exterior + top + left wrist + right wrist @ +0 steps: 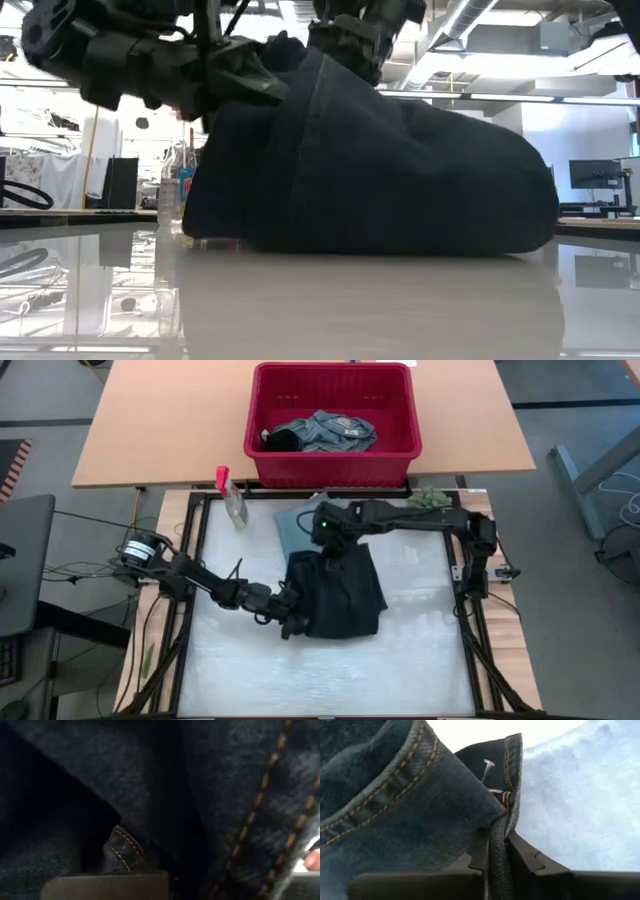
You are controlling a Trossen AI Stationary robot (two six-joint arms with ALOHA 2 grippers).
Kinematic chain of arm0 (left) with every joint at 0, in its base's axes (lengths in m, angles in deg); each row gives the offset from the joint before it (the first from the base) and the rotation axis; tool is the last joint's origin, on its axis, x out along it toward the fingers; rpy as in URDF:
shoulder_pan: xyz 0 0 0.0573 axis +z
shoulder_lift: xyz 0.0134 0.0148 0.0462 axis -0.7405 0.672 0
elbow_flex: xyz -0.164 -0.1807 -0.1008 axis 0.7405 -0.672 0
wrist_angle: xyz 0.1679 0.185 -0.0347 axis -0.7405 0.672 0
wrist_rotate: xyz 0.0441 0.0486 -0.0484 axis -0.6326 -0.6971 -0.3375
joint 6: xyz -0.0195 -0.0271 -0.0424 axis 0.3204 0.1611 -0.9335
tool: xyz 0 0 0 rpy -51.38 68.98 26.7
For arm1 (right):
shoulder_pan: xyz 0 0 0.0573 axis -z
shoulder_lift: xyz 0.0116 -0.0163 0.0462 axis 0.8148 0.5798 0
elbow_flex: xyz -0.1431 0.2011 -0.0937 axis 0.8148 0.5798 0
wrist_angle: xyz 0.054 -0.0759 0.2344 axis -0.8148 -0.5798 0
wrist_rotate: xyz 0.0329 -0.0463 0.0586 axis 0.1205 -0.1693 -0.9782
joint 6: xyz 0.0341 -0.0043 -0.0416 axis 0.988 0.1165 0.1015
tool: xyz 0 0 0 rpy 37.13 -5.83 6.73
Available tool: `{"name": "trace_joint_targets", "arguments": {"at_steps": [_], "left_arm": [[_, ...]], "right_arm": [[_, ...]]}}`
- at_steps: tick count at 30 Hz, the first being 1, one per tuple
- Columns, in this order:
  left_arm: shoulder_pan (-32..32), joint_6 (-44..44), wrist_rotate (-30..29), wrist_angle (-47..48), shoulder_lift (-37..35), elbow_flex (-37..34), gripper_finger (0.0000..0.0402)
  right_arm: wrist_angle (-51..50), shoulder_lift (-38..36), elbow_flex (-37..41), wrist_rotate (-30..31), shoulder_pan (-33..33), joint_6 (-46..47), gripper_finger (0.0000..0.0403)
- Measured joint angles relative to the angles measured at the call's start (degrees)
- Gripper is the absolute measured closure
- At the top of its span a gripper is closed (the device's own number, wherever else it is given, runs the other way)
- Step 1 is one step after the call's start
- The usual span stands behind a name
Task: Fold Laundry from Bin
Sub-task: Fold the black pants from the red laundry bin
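Observation:
A dark blue denim garment (338, 595) lies heaped on the white table mat (420, 660), partly over a light blue cloth (292, 525). My left gripper (290, 622) is shut on its near left edge. My right gripper (325, 552) is shut on its far edge. In the low view both grippers (262, 82) (345, 55) hold the heap's top up, and its bottom (380, 245) rests on the table. The red bin (400, 455) stands on the wooden table beyond, with a faded denim garment (325, 430) inside. My left gripper has the garment's near left edge (300, 620), coming in nearly level from the table's left. Denim fills its wrist view, and a stitched fold (122, 854) sits just past the finger (105, 887); the exact contact is hidden. That edge is raised off the table. My right gripper pinches a stitched hem edge (497, 837) between its two fingers (530, 857). It comes from above, slanting down. The hem stands on edge in the gap, the cloth spreads away beyond it, and the lower part lies on the table.
A clear spray bottle with a red top (232, 495) stands at the mat's far left corner. A green succulent-like plant lies at the far right, by the right arm. The mat's near and right parts (330, 680) are bare.

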Motion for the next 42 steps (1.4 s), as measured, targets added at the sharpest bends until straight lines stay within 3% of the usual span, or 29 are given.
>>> {"name": "trace_joint_targets", "arguments": {"at_steps": [5, 10, 15, 21, 26, 32, 36, 42], "left_arm": [[0.1, -7.2, 0.8, -3.6, 2.7, -1.4, 0.0401], [-0.9, -13.7, 2.4, 2.2, 3.0, -2.0, 0.0401], [-1.9, -18.3, 2.9, 4.6, 2.9, -2.0, 0.0401], [-3.0, -20.3, 3.3, 5.6, 2.9, -2.0, 0.0401], [-6.1, -24.8, 1.7, 1.9, 2.9, -4.8, 0.0401], [-9.6, -32.2, -5.4, -4.2, 2.9, -8.9, 0.0402], [-9.0, -34.8, -3.7, -4.5, 2.9, -9.6, 0.0402], [-7.3, -36.5, 3.8, -3.5, 2.8, -10.1, 0.0402]], "right_arm": [[2.5, -0.1, 3.8, 2.2, -0.4, -0.2, 0.0242], [0.0, -0.1, 5.0, 2.2, 0.0, -1.5, 0.0147], [-0.1, -0.1, 5.0, 2.2, -0.1, -2.2, 0.0098], [4.6, -0.7, 8.9, 1.9, 0.1, 1.0, 0.0089], [11.8, -6.8, 21.3, -1.4, 0.4, 6.6, 0.0088], [30.4, -14.6, 34.6, -1.5, 0.4, 12.4, 0.0088], [34.5, -15.7, 35.9, -1.3, 0.4, 16.9, 0.0088], [36.8, -13.2, 35.9, -1.2, 1.1, 19.7, 0.0088]]}}
